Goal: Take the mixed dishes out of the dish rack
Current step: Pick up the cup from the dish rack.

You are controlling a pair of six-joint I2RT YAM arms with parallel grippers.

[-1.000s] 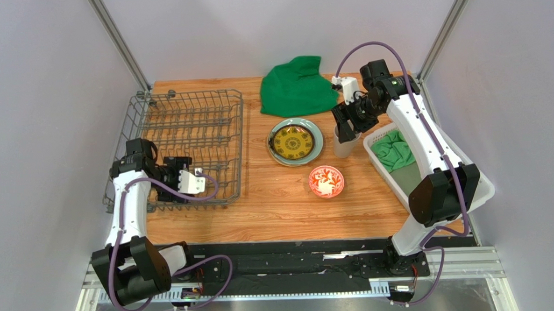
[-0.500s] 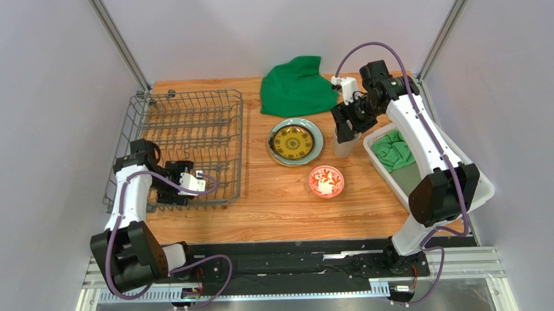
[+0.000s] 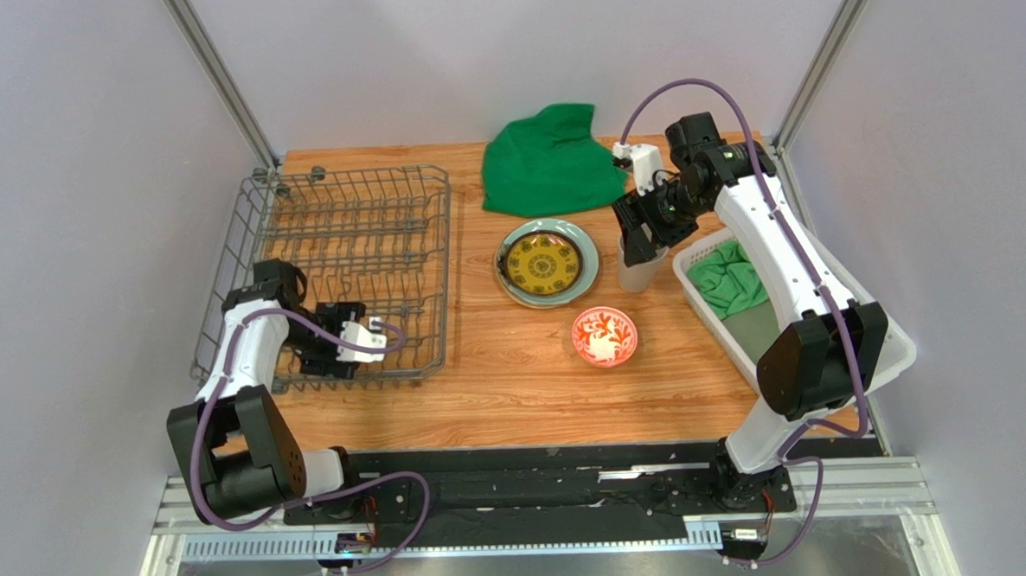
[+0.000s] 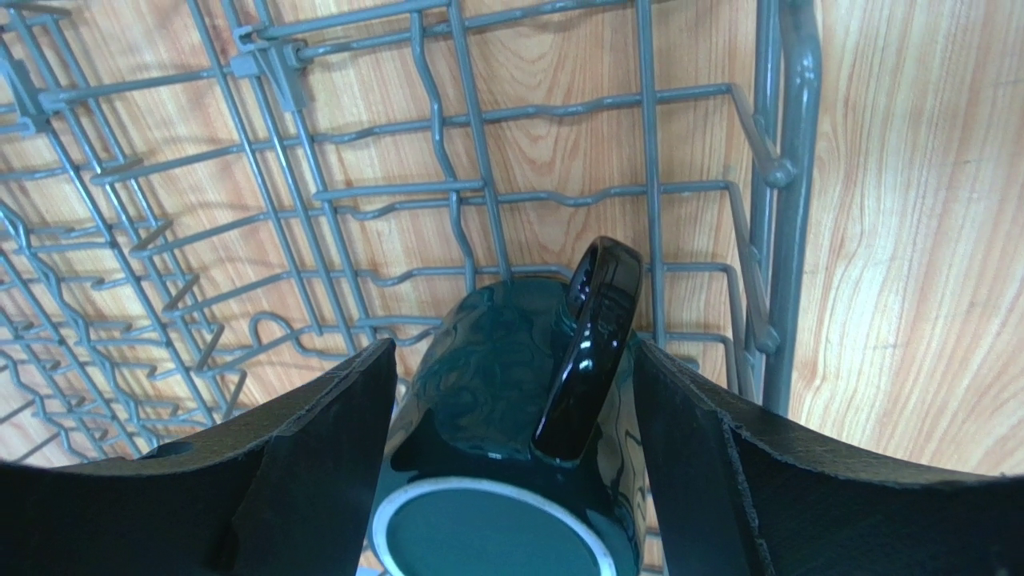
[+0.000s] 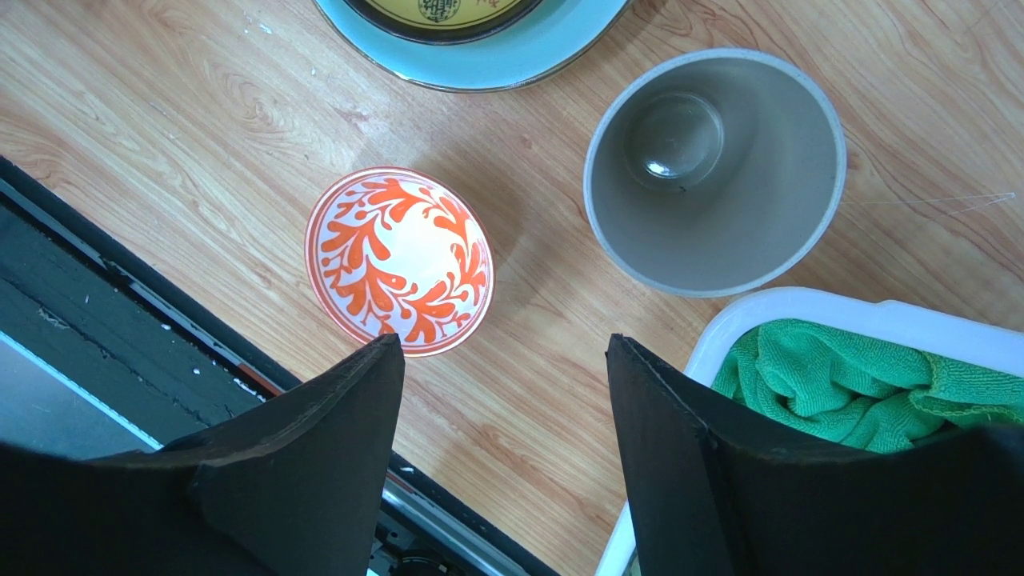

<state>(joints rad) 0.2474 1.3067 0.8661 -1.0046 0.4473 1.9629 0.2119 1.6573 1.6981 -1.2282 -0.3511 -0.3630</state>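
The grey wire dish rack stands at the left of the table. Near the middle of its front side lies a dark teal mug, base toward the left wrist camera and handle up. My left gripper straddles the mug, a finger closing in from each side. From above, this gripper hides the mug. A small yellow-and-dark plate sits on the pale green plate. The red-and-white bowl and the beige cup stand on the wood. My right gripper hovers open and empty over the cup.
A green cloth lies heaped at the back centre. A white basket at the right edge holds another green cloth. The rack's upright prongs and rim stand close around the mug.
My left gripper has come down toward the mug, and its fingers have drawn in a little. The right arm has hardly moved.
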